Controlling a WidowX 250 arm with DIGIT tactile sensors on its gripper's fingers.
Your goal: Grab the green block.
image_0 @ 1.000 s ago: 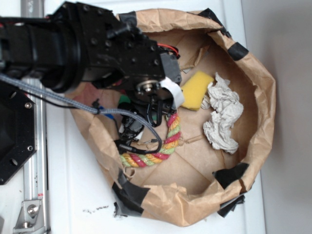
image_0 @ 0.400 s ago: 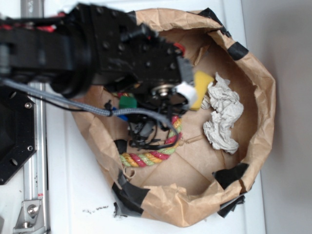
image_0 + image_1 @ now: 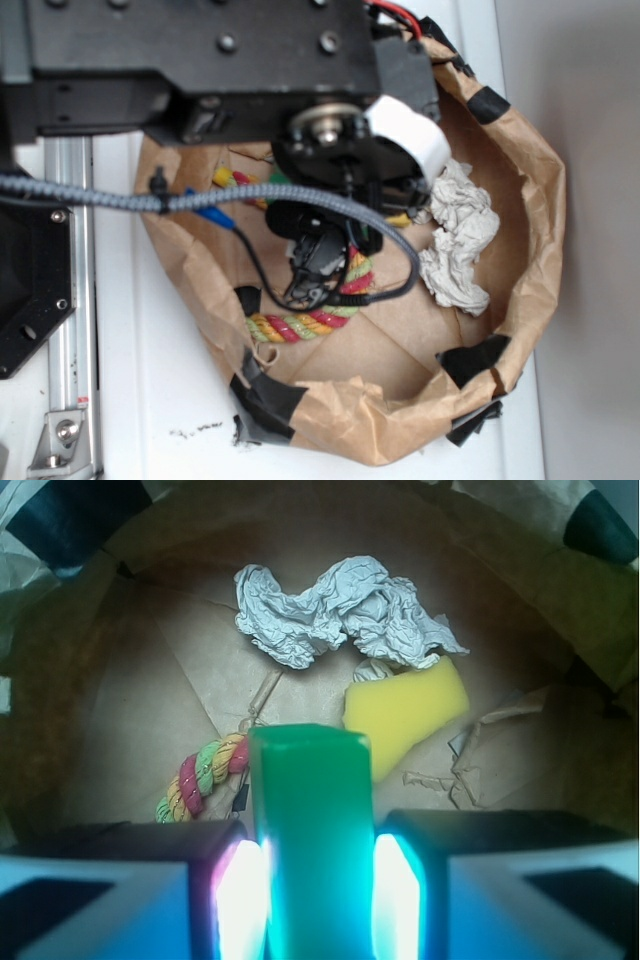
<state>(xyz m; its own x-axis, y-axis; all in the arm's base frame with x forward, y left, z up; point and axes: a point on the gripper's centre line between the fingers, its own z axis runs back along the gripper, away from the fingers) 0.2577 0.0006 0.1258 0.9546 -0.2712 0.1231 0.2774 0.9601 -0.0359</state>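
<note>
In the wrist view the green block [image 3: 310,820] stands upright between my two glowing fingers [image 3: 240,900], a smooth green brick with flat faces. My gripper [image 3: 312,880] is shut on it, both pads pressing its sides. The block hangs above the brown paper floor of the bag. In the exterior view the big black arm [image 3: 220,60] fills the upper left, close to the camera, and hides the block and the fingertips.
The brown paper bag [image 3: 540,200] walls in the space on all sides. On its floor lie a yellow sponge [image 3: 410,715], a crumpled grey-white paper [image 3: 455,245] and a multicoloured rope [image 3: 300,325]. A grey cable [image 3: 100,195] runs across the bag's left side.
The arm has risen toward the exterior camera and shifted right, now looking much bigger. It covers the sponge and the green block that showed by the gripper a moment ago.
</note>
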